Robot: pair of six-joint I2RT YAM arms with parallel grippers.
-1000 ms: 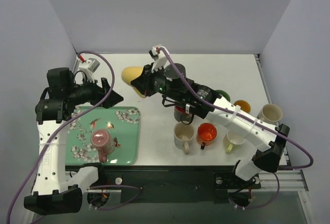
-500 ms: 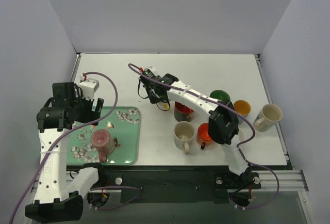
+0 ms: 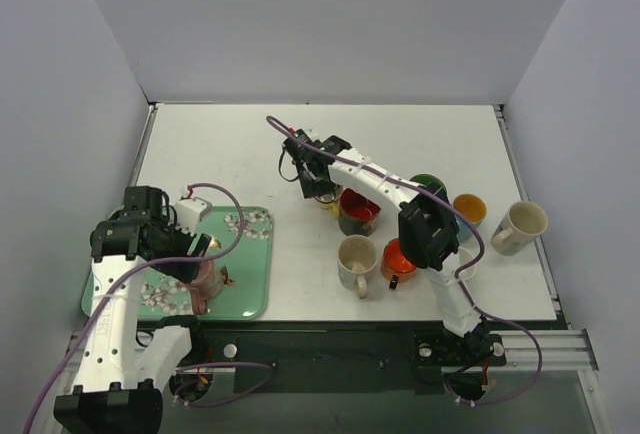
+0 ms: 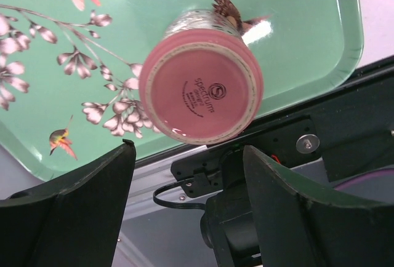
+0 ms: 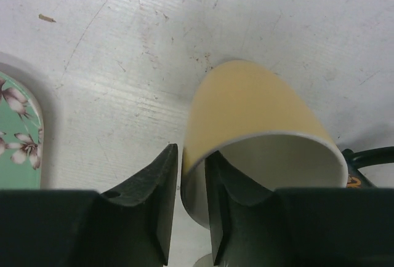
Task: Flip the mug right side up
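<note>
The pink mug (image 4: 200,91), just ahead of the left pincer (image 4: 189,150), shows its base and a strip of its patterned side. Its mouth is hidden against the tray (image 4: 295,51), which runs off the picture's edges. The yellow mug (image 5: 246,104) loses its lower rim behind the right pincer (image 5: 192,156). From above, that pincer's arm covers nearly all of this mug.

Base of pink mug (image 4: 201,88): printed "spectrum" under small round logo; finer lines below unreadable.
</note>
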